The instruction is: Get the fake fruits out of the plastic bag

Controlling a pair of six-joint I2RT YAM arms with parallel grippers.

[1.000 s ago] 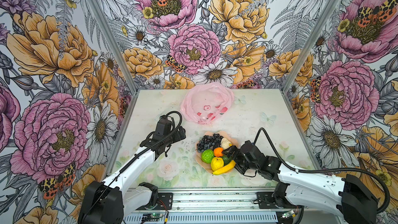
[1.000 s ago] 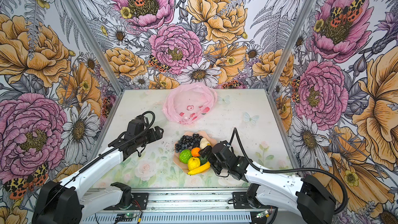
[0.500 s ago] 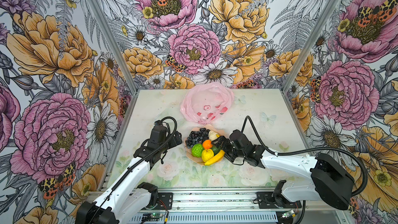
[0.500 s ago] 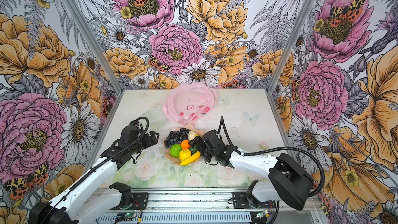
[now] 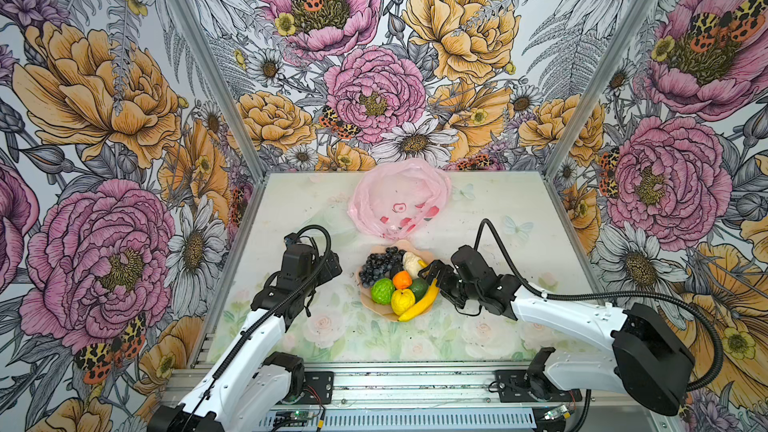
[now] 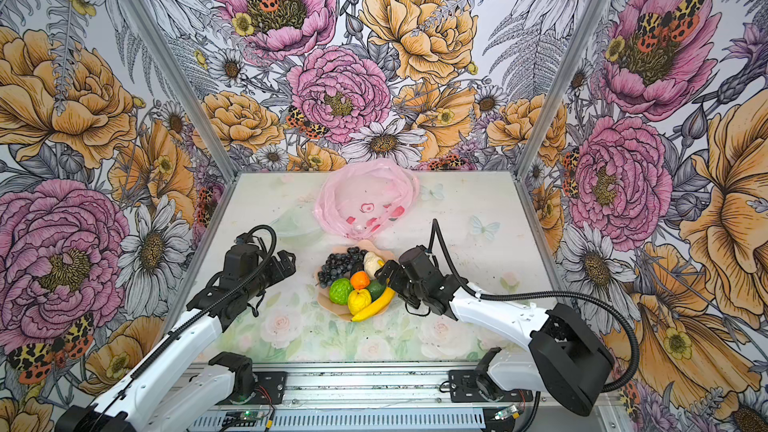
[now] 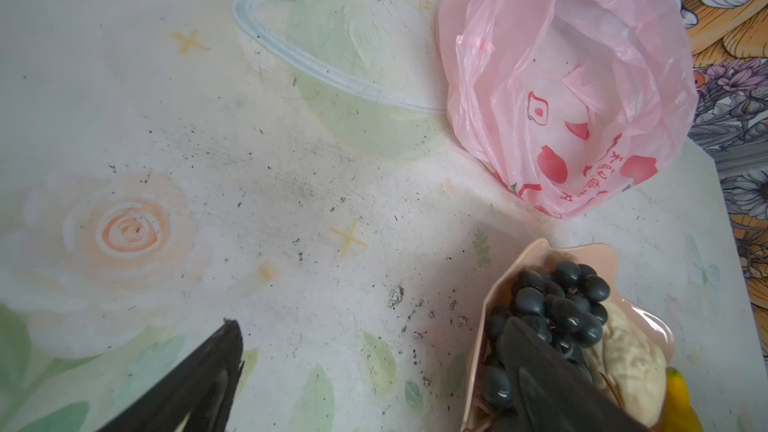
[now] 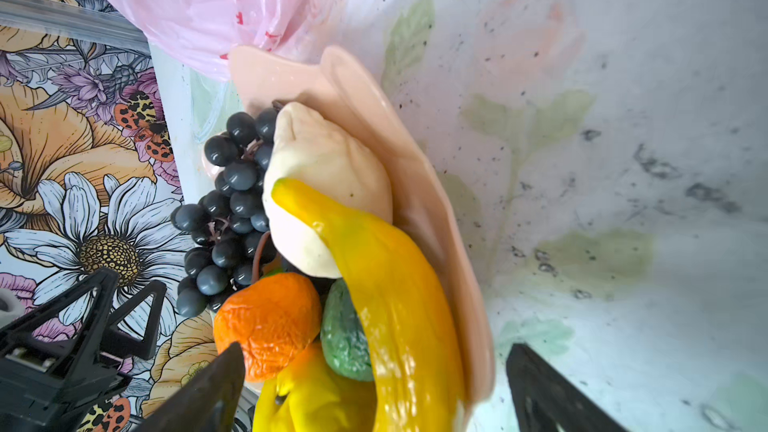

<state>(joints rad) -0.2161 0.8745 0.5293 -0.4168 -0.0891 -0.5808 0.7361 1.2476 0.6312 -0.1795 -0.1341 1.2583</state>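
The fake fruits lie heaped on a peach scalloped plate (image 5: 374, 310) mid-table: grape bunch (image 5: 376, 265), whitish lump (image 5: 411, 261), orange (image 5: 402, 279), bumpy lime-green citrus (image 5: 382, 290), avocado (image 5: 419, 288), lemon (image 5: 402, 301), banana (image 5: 419, 305). The pink plastic bag (image 5: 399, 197) lies open behind the plate, with only printed red shapes showing inside. My right gripper (image 5: 434, 280) is open, its fingers either side of the plate's right rim (image 8: 415, 168) and the banana (image 8: 382, 284). My left gripper (image 5: 334, 270) is open and empty, just left of the plate beside the grapes (image 7: 557, 305).
The bag (image 7: 573, 89) almost touches the plate's far rim (image 7: 536, 251). The back wall stands just behind the bag, and metal posts line both sides of the table. Bare tabletop lies left of the plate and along the front edge.
The plate of fruits and my right gripper have shifted left and toward the back together; the plate has then settled, while my right gripper is drawing back to the right. My left gripper has pulled slightly toward the front. The bag has not moved.
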